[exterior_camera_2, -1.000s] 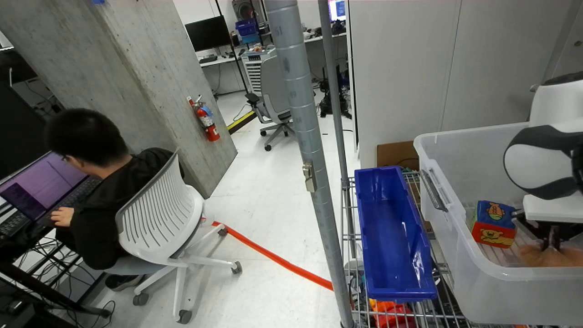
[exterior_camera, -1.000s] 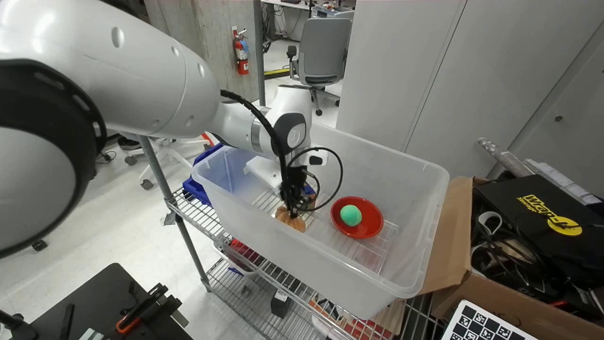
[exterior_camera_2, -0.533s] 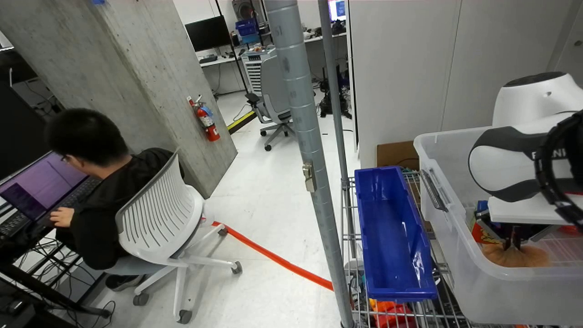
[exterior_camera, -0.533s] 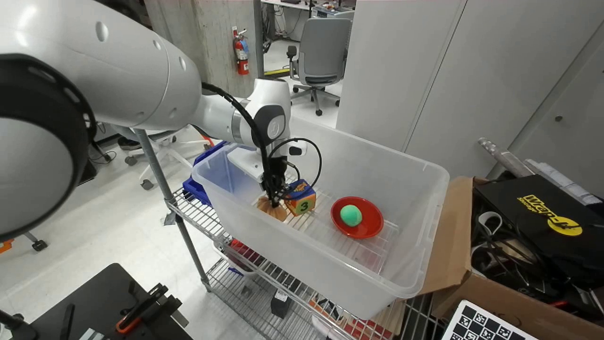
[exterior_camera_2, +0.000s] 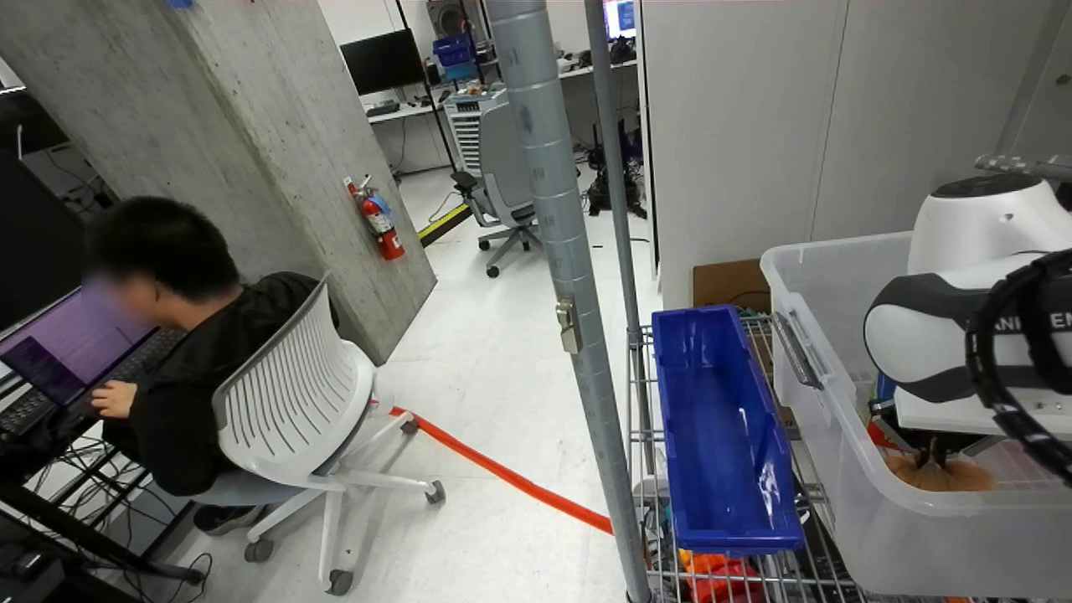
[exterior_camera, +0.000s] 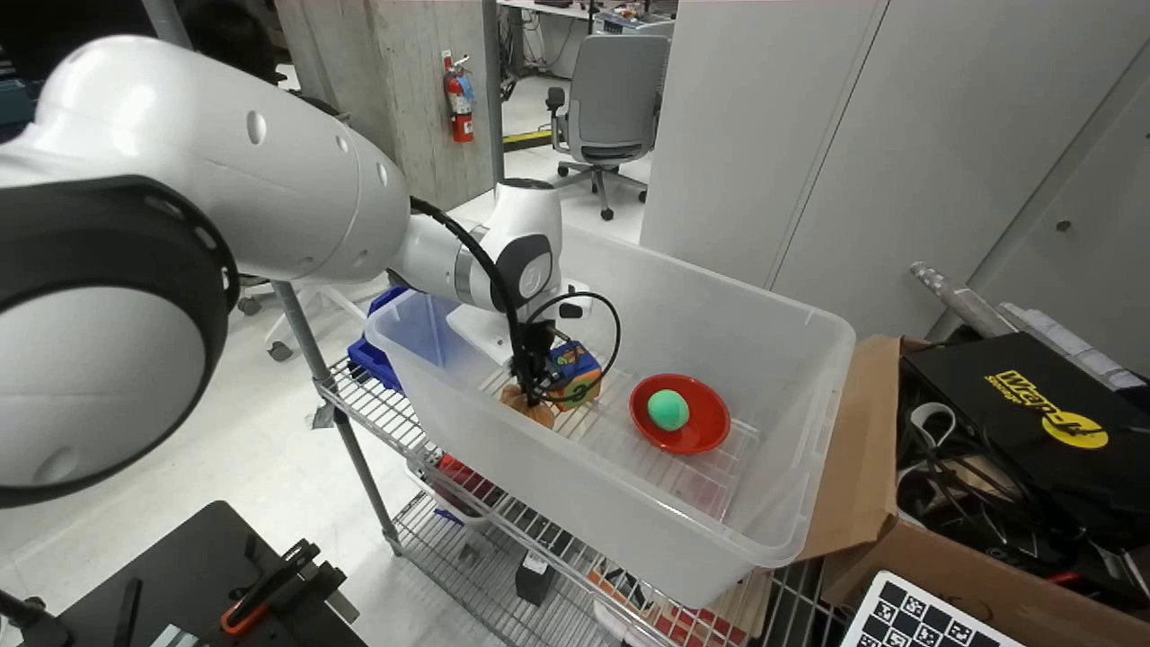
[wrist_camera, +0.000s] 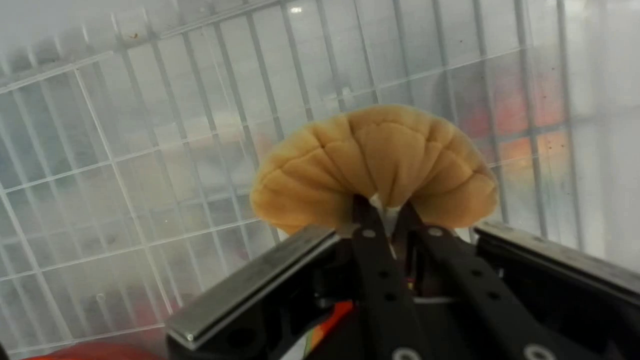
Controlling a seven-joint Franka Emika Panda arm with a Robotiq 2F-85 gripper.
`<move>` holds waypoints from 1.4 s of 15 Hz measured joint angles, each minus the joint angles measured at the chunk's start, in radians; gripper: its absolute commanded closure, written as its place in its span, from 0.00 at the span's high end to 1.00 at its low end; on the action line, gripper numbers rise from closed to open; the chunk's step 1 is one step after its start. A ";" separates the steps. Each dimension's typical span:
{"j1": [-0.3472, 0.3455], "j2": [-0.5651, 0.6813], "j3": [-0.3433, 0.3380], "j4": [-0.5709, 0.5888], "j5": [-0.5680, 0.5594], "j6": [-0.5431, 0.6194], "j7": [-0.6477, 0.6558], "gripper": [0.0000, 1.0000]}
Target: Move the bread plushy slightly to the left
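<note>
The bread plushy (wrist_camera: 375,160), tan-yellow and deeply creased, is inside the clear plastic tub (exterior_camera: 557,481), toward nine o'clock of the tub's middle in an exterior view. The gripper (wrist_camera: 387,215) pinches it: two black fingers (wrist_camera: 377,260) stand nearly together, with a whitish bit (wrist_camera: 391,216) (what it is, too blurred to say) between their tips. In the wrist view the soft body arches over those tips from nine o'clock through twelve to three. Whether its underside touches the tub's floor cannot be told. Just beside the plushy, toward two o'clock, is a colourful block (exterior_camera: 588,364), partly hidden behind the gripper. Well apart at three o'clock lies the red bowl (exterior_camera: 710,418) with the green ball (exterior_camera: 667,410) in it. The tub stands on a wire shelf (exterior_camera: 382,409), with a blue bin (exterior_camera_2: 716,435) just beside it at nine o'clock and an open cardboard box (exterior_camera: 855,449) between three and four. Past a grey post (exterior_camera_2: 553,209), farther toward nine, a person (exterior_camera_2: 209,360) sits in a white chair (exterior_camera_2: 289,410).
</note>
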 measured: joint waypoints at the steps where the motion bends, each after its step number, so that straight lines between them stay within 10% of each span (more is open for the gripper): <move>1: 0.000 0.007 0.001 0.000 0.003 0.011 -0.002 0.03; 6: -0.001 0.018 0.013 -0.002 0.026 0.021 -0.008 0.03; 7: -0.001 0.018 0.014 -0.003 0.027 0.021 -0.007 0.36; 16: 0.022 -0.034 0.013 -0.065 0.026 0.021 0.014 0.95; 21: 0.066 -0.206 -0.018 -0.203 0.008 0.017 0.083 0.91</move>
